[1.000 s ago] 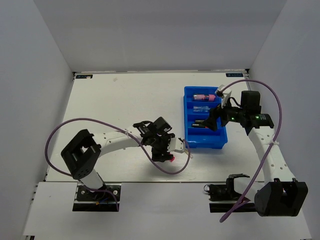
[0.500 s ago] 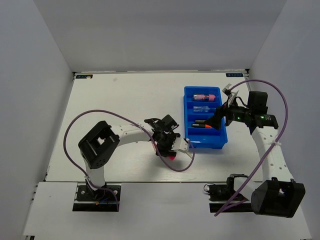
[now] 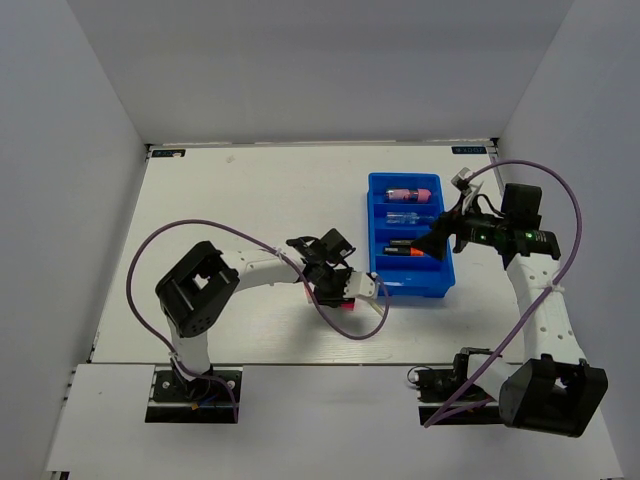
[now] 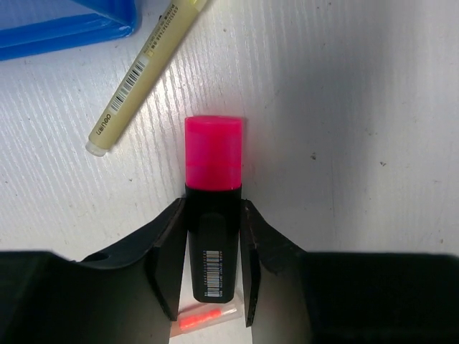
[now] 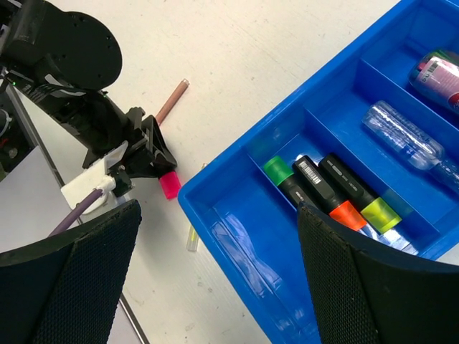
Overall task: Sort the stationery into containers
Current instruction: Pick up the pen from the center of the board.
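A black highlighter with a pink end [image 4: 213, 165] lies on the white table just left of the blue tray [image 3: 412, 290]. My left gripper [image 4: 213, 208] is shut on its black body, one finger pressed to each side. My right gripper [image 5: 215, 215] hovers open over the tray [image 5: 244, 236] with nothing between its fingers. One compartment holds green [image 5: 276, 170], orange [image 5: 349, 213] and yellow [image 5: 380, 211] highlighters. A clear bottle [image 5: 405, 140] and a pink tube [image 5: 441, 75] lie in further compartments. A pale yellow stick [image 4: 140, 72] rests beside the tray's corner.
A second thin stick [image 5: 172, 100], pinkish, lies on the table behind my left gripper [image 5: 147, 154]. Purple cables loop from both arms over the table. White walls close in the table on the left, the back and the right.
My left gripper's jaws have closed in on the pink highlighter, which has shifted slightly toward the back of the table. My right gripper has drawn back slightly to the right over the tray.
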